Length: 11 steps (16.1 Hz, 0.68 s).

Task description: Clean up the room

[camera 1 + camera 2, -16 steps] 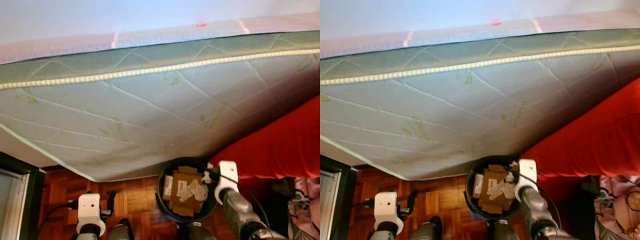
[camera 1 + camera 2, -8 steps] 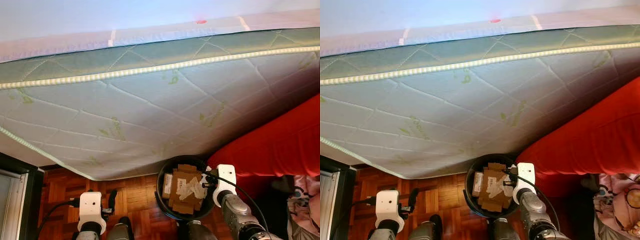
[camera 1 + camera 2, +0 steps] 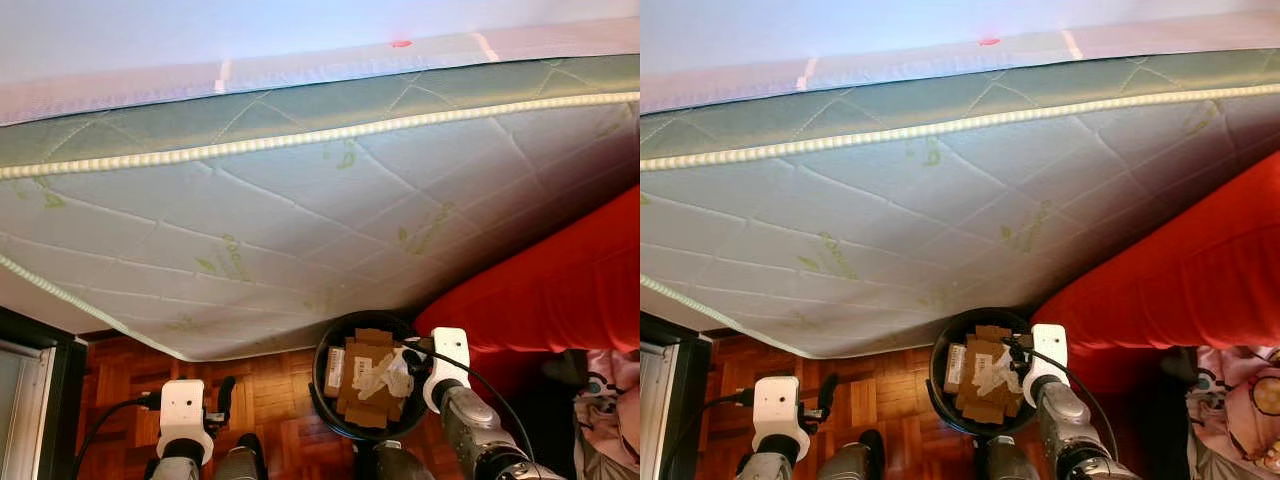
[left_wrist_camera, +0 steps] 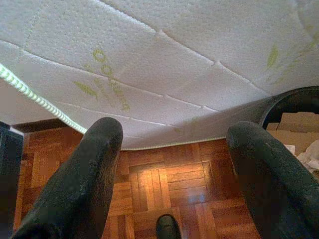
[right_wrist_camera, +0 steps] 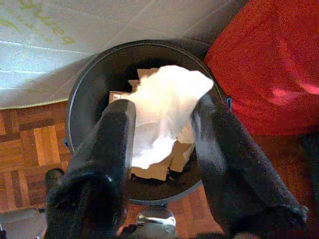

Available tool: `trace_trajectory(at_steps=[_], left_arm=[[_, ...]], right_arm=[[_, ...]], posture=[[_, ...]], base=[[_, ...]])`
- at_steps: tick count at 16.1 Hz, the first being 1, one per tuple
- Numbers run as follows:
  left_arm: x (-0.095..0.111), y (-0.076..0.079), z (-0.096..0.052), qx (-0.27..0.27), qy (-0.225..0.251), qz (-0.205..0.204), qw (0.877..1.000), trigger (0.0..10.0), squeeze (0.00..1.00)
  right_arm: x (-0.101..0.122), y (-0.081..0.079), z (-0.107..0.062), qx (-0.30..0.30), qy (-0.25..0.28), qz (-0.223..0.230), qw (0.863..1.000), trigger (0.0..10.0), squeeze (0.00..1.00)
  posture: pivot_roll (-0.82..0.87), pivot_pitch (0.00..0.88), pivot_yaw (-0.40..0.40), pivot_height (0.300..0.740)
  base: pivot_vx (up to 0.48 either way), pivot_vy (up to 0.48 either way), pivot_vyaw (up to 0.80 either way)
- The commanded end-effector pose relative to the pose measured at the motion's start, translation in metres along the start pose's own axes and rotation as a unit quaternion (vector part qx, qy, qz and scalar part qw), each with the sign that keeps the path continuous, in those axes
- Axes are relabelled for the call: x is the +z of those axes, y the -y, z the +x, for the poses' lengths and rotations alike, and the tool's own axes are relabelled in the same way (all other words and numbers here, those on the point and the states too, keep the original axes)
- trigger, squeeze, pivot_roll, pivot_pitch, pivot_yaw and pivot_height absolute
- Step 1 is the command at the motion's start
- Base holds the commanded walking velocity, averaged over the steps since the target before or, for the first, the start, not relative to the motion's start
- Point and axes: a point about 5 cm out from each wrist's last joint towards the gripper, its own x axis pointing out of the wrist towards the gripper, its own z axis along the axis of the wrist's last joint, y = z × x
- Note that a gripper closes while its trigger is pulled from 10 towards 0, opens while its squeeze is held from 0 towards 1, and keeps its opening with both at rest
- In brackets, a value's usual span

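A black round bin [image 3: 327, 412] stands on the parquet floor, holding several flat cardboard pieces [image 3: 362, 400]. My right gripper [image 5: 164, 107] hangs just over the bin's right rim, open around a crumpled white tissue [image 3: 392, 373] that fills the gap between its two black fingers [image 5: 112, 149]. The tissue sticks out past the fingertips, above the cardboard. My left gripper [image 4: 172, 144] is low on the left beside the bin, open, with nothing between its fingers.
A large quilted white mattress [image 3: 300, 220] leans overhead and reaches down to just behind the bin. A red cover [image 3: 560, 290] lies right of the bin, with pink patterned fabric [image 3: 612, 400] beside it. A dark frame [image 3: 60, 400] stands at far left. Parquet floor [image 3: 270, 395] shows between the arms.
My right gripper has edged slightly left over the bin with the tissue still in it. The left arm has hardly moved; the view shifted a little.
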Motion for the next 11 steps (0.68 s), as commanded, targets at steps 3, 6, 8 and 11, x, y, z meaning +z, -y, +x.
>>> trace_trajectory(at_steps=[3,6,8,11], left_arm=[[-0.0144,-0.0016,-0.0072,0.002,-0.031,-0.001,1.000,10.0,0.00],[-0.0146,-0.0010,-0.0071,0.001,-0.030,-0.001,1.000,10.0,0.00],[-0.0146,-0.0005,-0.0069,0.000,-0.030,-0.001,1.000,10.0,0.00],[-0.0154,-0.0003,-0.0045,0.000,-0.032,-0.001,0.999,10.0,0.00]], right_arm=[[-0.0103,-0.0013,-0.0022,0.008,-0.021,0.006,1.000,10.0,1.00],[-0.0110,-0.0019,-0.0023,0.011,-0.022,0.004,1.000,10.0,1.00],[-0.0108,-0.0020,-0.0022,0.011,-0.022,0.004,1.000,10.0,1.00],[-0.0083,-0.0018,-0.0017,0.008,-0.016,0.001,1.000,10.0,0.70]], posture=[[0.17,0.346,-0.028,0.740],[0.17,0.343,-0.028,0.740],[0.17,0.341,-0.028,0.740],[0.16,0.330,-0.028,0.740]], base=[[0.000,0.000,0.00],[0.000,0.000,0.00],[0.000,0.000,0.00],[0.000,0.000,0.00]])
